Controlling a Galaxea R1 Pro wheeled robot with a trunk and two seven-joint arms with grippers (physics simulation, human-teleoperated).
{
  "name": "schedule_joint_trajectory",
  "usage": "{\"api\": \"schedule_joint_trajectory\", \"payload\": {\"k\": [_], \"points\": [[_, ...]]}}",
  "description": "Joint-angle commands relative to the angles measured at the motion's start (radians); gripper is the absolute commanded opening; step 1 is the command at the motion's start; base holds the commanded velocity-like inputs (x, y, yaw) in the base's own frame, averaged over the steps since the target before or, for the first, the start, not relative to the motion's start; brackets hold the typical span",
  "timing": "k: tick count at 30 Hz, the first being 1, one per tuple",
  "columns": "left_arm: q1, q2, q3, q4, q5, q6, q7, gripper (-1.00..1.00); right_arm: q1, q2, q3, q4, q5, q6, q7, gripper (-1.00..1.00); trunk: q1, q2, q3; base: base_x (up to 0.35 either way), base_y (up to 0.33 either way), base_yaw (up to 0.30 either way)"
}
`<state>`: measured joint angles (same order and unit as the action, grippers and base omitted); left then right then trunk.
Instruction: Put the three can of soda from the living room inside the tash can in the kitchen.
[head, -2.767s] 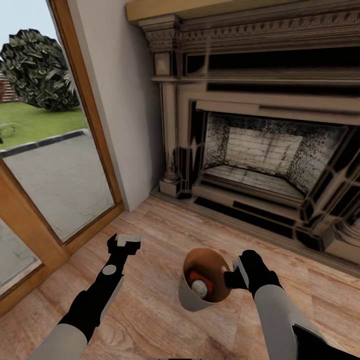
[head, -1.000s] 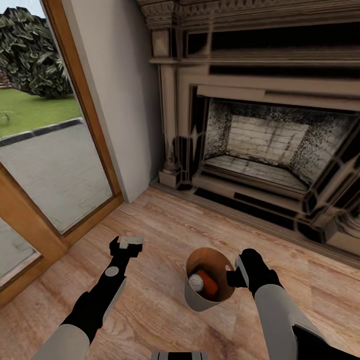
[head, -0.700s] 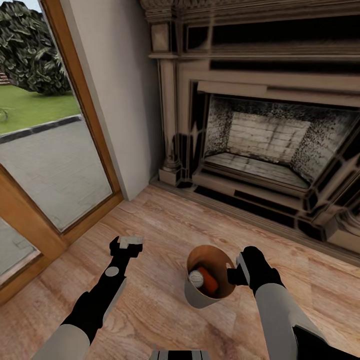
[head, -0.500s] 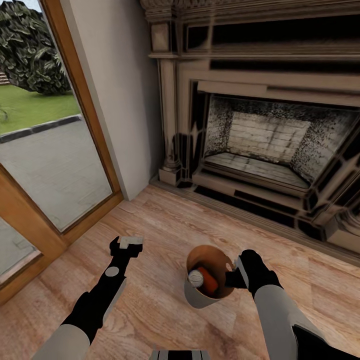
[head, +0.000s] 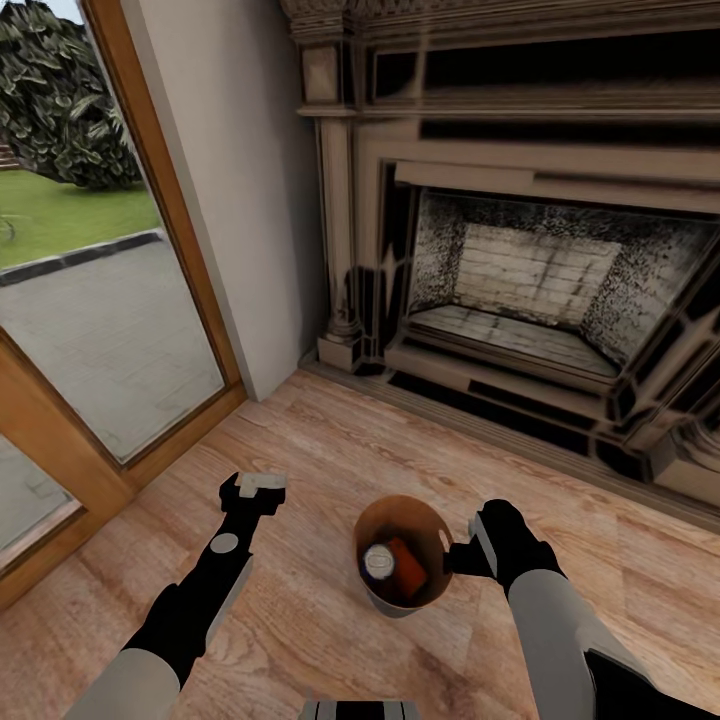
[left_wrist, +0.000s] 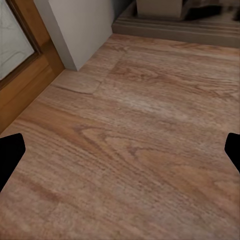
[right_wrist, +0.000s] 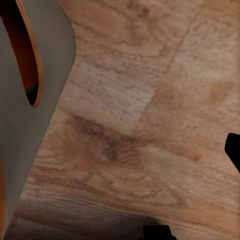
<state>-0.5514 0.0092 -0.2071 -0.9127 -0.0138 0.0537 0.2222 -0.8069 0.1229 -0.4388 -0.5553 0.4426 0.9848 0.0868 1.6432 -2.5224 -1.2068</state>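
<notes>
The tash can (head: 385, 598) sits low over the wood floor just in front of me, pale grey outside and coppery inside. An orange can of soda (head: 407, 567) lies in it beside a can showing its silvery top (head: 378, 562); a third can is hidden. My right gripper (head: 457, 556) is at the bin's right rim, open, with one fingertip (right_wrist: 234, 150) showing and the bin's wall (right_wrist: 35, 125) covering the other side. My left gripper (head: 253, 490) hangs open over bare floor, left of the bin and apart from it.
A dark ornate fireplace (head: 530, 280) fills the wall ahead, its hearth step (head: 480, 415) running along the floor. A wood-framed glass door (head: 90, 300) stands at the left, with a pale wall corner (head: 250, 200) between them.
The bin has shifted left and settled more upright, with the cans rolled to its left side. My right gripper has let go of its rim. The left arm has held still.
</notes>
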Motion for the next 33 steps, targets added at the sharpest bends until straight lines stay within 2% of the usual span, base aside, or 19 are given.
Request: {"api": "schedule_joint_trajectory", "payload": {"k": [1,25,33], "points": [[0.000,0.000,0.000,0.000,0.000,0.000,0.000,1.00,0.000,0.000,0.000,0.000,0.001,0.000,0.000,1.00,0.000,0.000,0.000,0.000,0.000,0.000],[0.000,0.000,0.000,0.000,0.000,0.000,-0.001,1.00,0.000,0.000,-0.001,0.000,-0.006,-0.032,0.021,1.00,0.000,0.000,0.000,0.000,0.000,0.000],[0.000,0.000,-0.003,0.025,0.000,0.001,0.001,1.00,0.000,0.000,0.000,0.000,-0.006,-0.033,0.021,1.00,-0.004,0.002,0.031,0.000,0.000,0.000]]}}
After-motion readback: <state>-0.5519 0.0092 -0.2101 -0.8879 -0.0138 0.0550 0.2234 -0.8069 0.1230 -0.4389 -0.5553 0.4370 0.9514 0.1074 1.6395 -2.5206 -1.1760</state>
